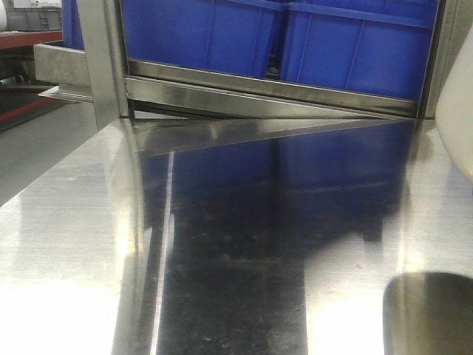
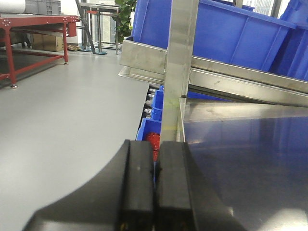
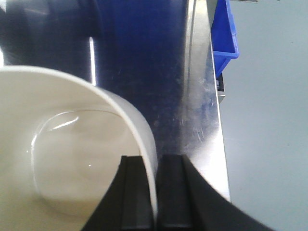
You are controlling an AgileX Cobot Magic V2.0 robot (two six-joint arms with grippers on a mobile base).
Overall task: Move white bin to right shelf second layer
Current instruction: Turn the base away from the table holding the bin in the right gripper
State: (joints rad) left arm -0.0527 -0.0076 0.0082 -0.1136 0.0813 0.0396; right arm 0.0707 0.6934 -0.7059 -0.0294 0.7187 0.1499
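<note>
The right gripper (image 3: 155,166) is narrowly closed on the bin (image 3: 72,159). Its black, matte, block-shaped pads pinch the thin wall at the rim, one pad inside and one outside. The left gripper (image 2: 154,163) has its flat black pads pressed together with nothing between them.

The bin is cream-white glossy plastic, with a curved rim and smooth walls running down to a rounded base. It sits over the bench (image 1: 74,259) near the right edge; whether it rests on the bench cannot be told.

The bench is brushed, mirror-like steel that reflects blue. Beyond its far edge, blue ribbed plastic crates (image 1: 207,33) sit on a steel rack (image 1: 259,85) with a square post (image 2: 175,72). To the left lie a smooth grey floor (image 2: 57,120) and a red table (image 2: 33,21).
</note>
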